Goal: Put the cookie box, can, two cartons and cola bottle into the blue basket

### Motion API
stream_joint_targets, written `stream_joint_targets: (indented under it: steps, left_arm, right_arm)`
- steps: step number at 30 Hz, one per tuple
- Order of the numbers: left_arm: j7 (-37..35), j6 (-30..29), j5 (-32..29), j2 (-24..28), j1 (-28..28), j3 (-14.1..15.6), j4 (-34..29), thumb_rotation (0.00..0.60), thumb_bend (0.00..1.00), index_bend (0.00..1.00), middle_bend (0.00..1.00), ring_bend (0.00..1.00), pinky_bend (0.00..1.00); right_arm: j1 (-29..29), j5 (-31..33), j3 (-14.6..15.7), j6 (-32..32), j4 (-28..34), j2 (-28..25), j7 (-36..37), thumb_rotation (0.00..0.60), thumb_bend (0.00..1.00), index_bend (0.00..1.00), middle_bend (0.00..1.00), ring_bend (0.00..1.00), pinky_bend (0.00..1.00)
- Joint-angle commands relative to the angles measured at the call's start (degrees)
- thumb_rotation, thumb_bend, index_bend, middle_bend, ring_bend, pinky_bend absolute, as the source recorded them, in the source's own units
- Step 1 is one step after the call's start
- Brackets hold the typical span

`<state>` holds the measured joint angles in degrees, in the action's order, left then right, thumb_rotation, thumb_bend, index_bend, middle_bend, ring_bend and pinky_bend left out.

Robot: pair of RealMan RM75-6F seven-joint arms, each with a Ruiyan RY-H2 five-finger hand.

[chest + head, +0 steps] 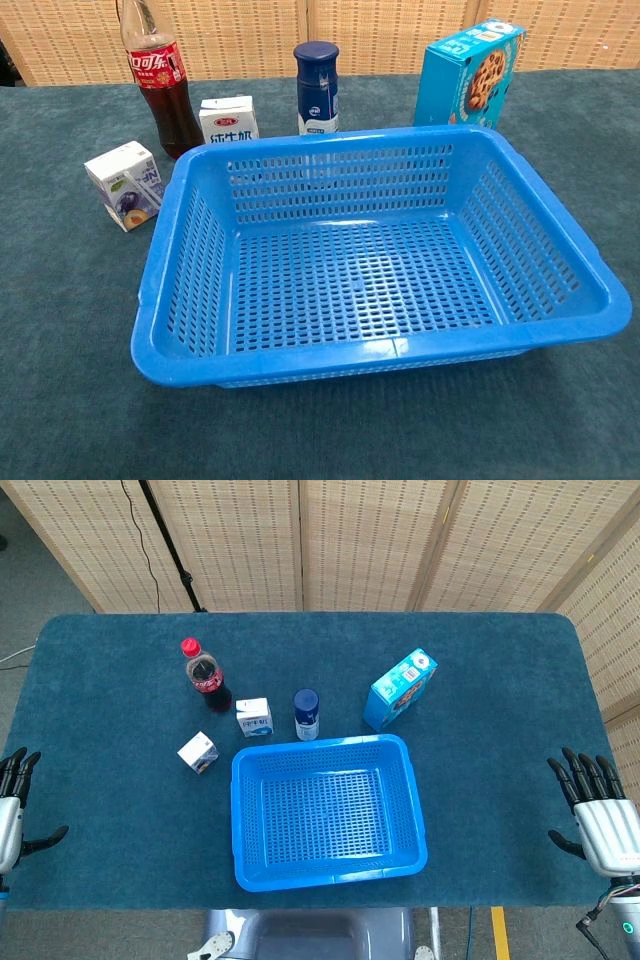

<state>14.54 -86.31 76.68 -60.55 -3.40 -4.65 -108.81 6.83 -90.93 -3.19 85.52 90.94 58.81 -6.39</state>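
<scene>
Both hands released, fingers apart: left hand (12, 805), right hand (600, 815) at counter edges. Blue perforated plastic basket (250, 870) between them, empty. Red-capped cola bottle (205, 674), two small white cartons (254, 718) (198, 752), dark-blue can (306, 714), blue cardboard cookie box (400, 689) stand beyond, well apart from hands. Risk: tall bottle tips if nudged.

Dark teal cloth (120, 810) is covering the whole table, rounded at the far corners. Woven tan screen panels (360, 540) are standing right behind it, and a black cable (140, 530) is hanging down in front of the leftmost one.
</scene>
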Motion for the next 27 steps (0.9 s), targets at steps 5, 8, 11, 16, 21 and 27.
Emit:
stream_joint_targets:
  steps: [5, 8, 11, 16, 21, 27]
  left_arm:
    - [0.2, -0.4, 0.5, -0.1, 0.2, 0.3, 0.3, 0.600, 0.00, 0.00, 0.00, 0.00, 0.00]
    - [0.5, -0.4, 0.5, -0.3, 0.1, 0.2, 0.6, 0.600, 0.00, 0.00, 0.00, 0.00, 0.00]
    - [0.8, -0.1, 0.3, -0.3, -0.1, 0.2, 0.4, 0.600, 0.00, 0.00, 0.00, 0.00, 0.00]
    - [0.7, 0.0, 1.0, -0.3, -0.1, 0.6, 0.3, 0.600, 0.00, 0.00, 0.00, 0.00, 0.00]
    - [-0.1, 1.1, 0.9, 0.3, -0.4, 0.8, 0.1, 0.600, 0.00, 0.00, 0.00, 0.00, 0.00]
    - [0.5, 1.6, -1.0, 0.1, -0.8, 0.1, -0.3, 0.600, 0.00, 0.00, 0.00, 0.00, 0.00]
  right_arm:
    - [0.0, -0.1, 0.2, -0.1, 0.1, 0.0, -0.3, 0.600, 0.00, 0.00, 0.00, 0.00, 0.00]
    - [0.0, -0.3, 0.4, -0.4, 0.3, 0.1, -0.5, 0.600, 0.00, 0.00, 0.00, 0.00, 0.00]
    - [0.1, -0.6, 0.7, -0.7, 0.4, 0.1, -0.7, 0.600, 0.00, 0.00, 0.00, 0.00, 0.00]
    - [0.9, -0.7, 0.3, -1.3, 0.5, -0.1, -0.3, 0.600, 0.00, 0.00, 0.00, 0.00, 0.00]
    - [3.5, -1.2, -0.9, -3.6, -1.7, -1.4, 0.3, 0.600, 0.00, 0.00, 0.00, 0.00, 0.00]
    - [11.4, -2.8, -6.0, -7.5, -4.5, -4.8, 6.5, 0.600, 0.00, 0.00, 0.00, 0.00, 0.00]
